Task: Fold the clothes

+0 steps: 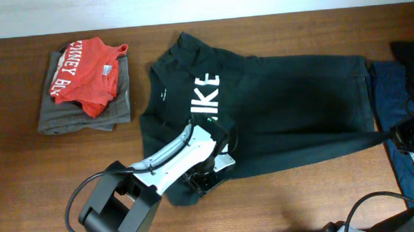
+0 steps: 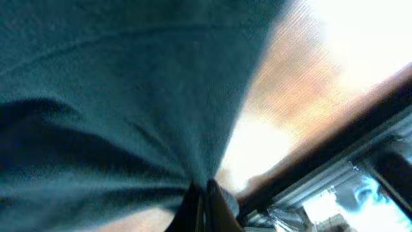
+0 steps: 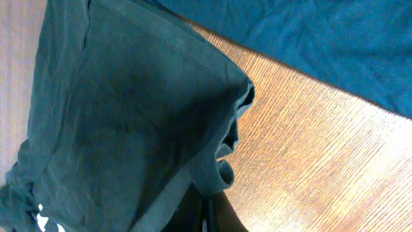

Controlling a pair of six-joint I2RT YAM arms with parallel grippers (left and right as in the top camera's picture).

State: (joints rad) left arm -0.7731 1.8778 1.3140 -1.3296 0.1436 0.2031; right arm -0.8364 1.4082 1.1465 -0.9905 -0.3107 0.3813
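The clothes (image 1: 290,105), one very dark green-black T-shirt, lie spread across the table with the white letters "IKE" (image 1: 205,95) showing near the collar. My left gripper (image 1: 208,177) is at the shirt's near edge and is shut on a pinch of the fabric (image 2: 116,96), which bunches down into the closed left gripper (image 2: 205,196). My right gripper (image 1: 397,134) is at the far right, where a corner of the shirt is pulled out in a taut point. In the right wrist view the right gripper (image 3: 207,203) is shut on a rolled hem of the shirt (image 3: 129,109).
A folded red tee (image 1: 86,76) sits on a grey garment (image 1: 115,106) at the back left. Blue cloth (image 1: 402,100) lies at the right edge, also seen as blue cloth (image 3: 322,38) beyond the held hem. Black cables (image 1: 379,206) loop at the front right.
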